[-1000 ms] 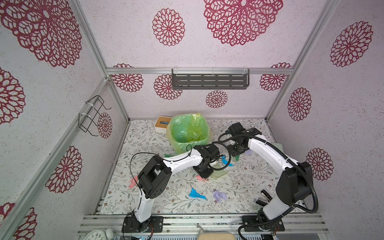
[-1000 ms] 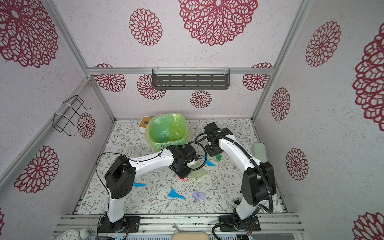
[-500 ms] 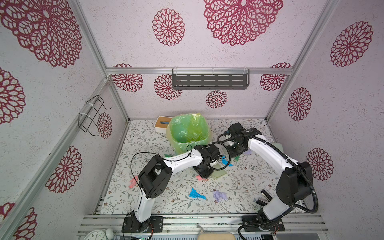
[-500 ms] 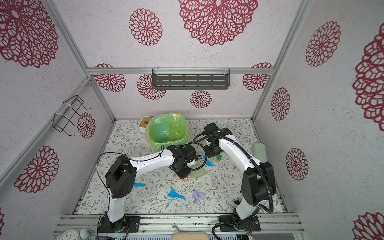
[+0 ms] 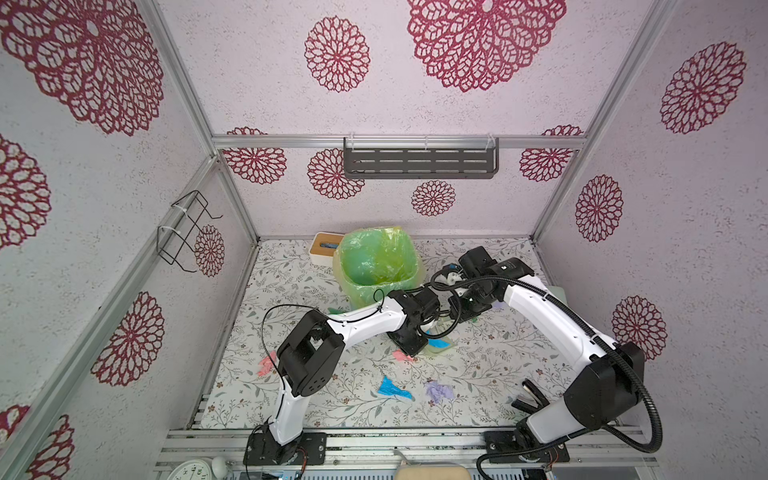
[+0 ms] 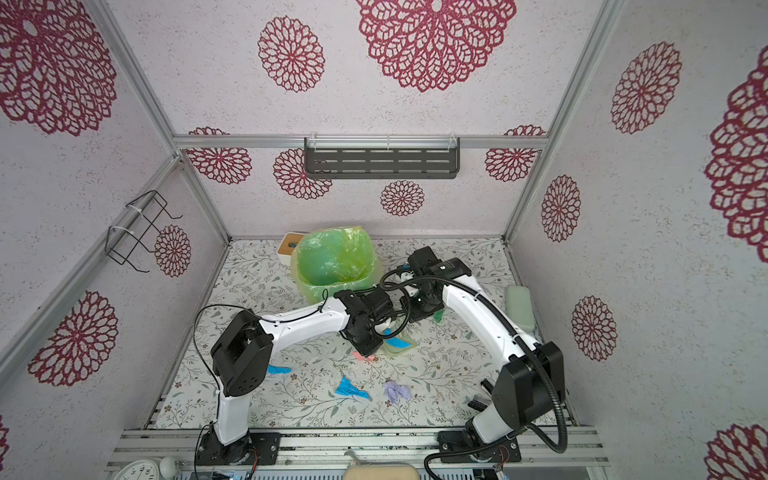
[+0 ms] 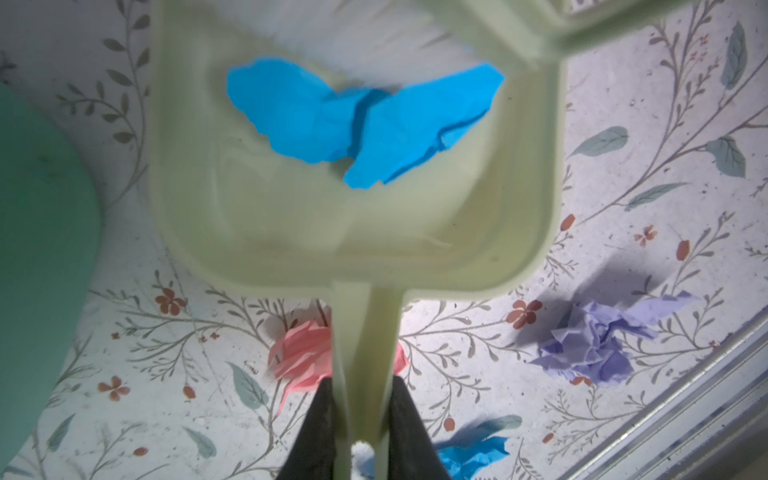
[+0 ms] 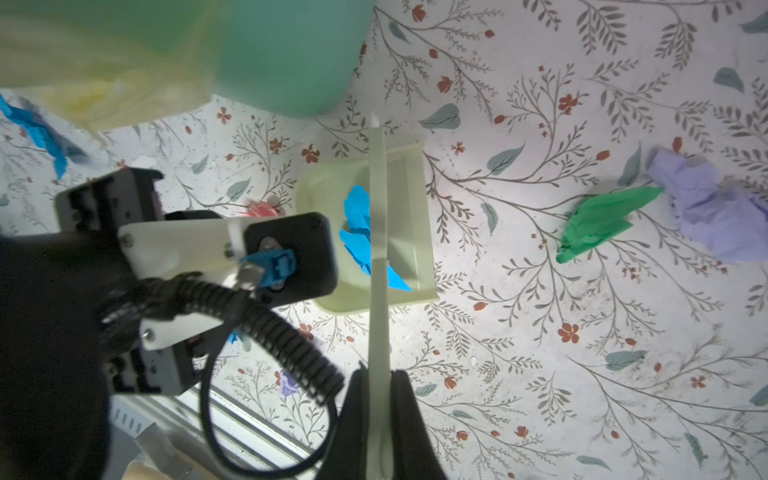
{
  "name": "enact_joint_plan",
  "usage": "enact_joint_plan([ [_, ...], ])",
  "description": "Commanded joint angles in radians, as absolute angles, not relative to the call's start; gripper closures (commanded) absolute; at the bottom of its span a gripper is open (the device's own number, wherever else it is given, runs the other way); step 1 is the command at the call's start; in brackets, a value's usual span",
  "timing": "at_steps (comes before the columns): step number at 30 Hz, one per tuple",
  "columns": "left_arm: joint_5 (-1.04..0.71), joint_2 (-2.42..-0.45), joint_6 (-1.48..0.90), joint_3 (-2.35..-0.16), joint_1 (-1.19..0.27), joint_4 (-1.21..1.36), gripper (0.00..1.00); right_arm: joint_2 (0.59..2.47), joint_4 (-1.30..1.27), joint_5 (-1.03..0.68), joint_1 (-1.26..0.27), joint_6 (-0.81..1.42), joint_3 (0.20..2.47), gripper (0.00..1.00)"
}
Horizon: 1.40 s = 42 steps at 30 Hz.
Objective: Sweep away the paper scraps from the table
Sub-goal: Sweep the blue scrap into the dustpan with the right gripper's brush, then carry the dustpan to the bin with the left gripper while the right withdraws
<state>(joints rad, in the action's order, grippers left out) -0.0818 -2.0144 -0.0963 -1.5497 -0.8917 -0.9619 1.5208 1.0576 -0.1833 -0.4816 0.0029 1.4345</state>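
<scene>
1. The right arm is shifted since a second ago: the blue scrap [image 7: 357, 120] is seen slightly deeper in the dustpan [image 7: 291, 224], and only the left arm is kept almost where it was.
2. The dustpan's handle is clamped by the left hand [image 7: 360, 415]. The brush [image 8: 378, 249] is clamped by its handle in the right hand [image 8: 379, 399], with its bristles laid across the pan's mouth over the scrap.
3. The pan's lip should be kept flat on the bench [image 5: 498, 361], so that paper is not pushed under it.
4. The stroke is best carried lightly to the pan's back wall, since crumpled paper is easily flicked out.
5. The pink scrap [image 7: 299, 353] is found just behind the pan, under its handle. The lilac scrap [image 7: 598, 345] and a second blue scrap [image 5: 390, 388] are found nearer the front rail, and the green scrap [image 8: 602, 220] beyond the pan's mouth. These are yet to be gathered before the lined bin [image 5: 376, 266] is used.
</scene>
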Motion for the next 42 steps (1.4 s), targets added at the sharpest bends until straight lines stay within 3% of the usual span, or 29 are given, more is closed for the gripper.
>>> enact_joint_plan([
  [1,-0.085,-2.029,-0.081,-1.566,-0.885,-0.951,0.92,1.445,1.102,-0.318,-0.497,0.047,1.458,1.0],
  [3,-0.086,-2.028,-0.083,-1.567,-0.883,-0.951,0.92,1.434,1.105,-0.329,-0.498,0.049,1.46,1.0],
  [5,-0.085,-2.028,-0.083,-1.567,-0.884,-0.95,0.92,1.415,1.13,-0.185,-0.486,0.053,1.465,1.0],
  [11,-0.087,-2.012,-0.087,-1.55,-0.885,-0.937,0.92,1.387,1.129,-0.093,-0.409,0.066,1.484,1.0],
  [28,-0.067,-1.863,-0.095,-1.493,-0.917,-0.884,0.92,1.289,1.102,-0.141,-0.158,0.064,1.499,1.0],
  [31,-0.025,-1.718,-0.122,-1.517,-0.983,-0.935,0.92,1.256,1.061,-0.162,-0.077,0.065,1.454,1.0],
  [42,0.024,-1.641,-0.161,-1.656,-1.075,-1.054,0.92,1.214,1.023,-0.189,-0.035,0.067,1.387,1.0],
])
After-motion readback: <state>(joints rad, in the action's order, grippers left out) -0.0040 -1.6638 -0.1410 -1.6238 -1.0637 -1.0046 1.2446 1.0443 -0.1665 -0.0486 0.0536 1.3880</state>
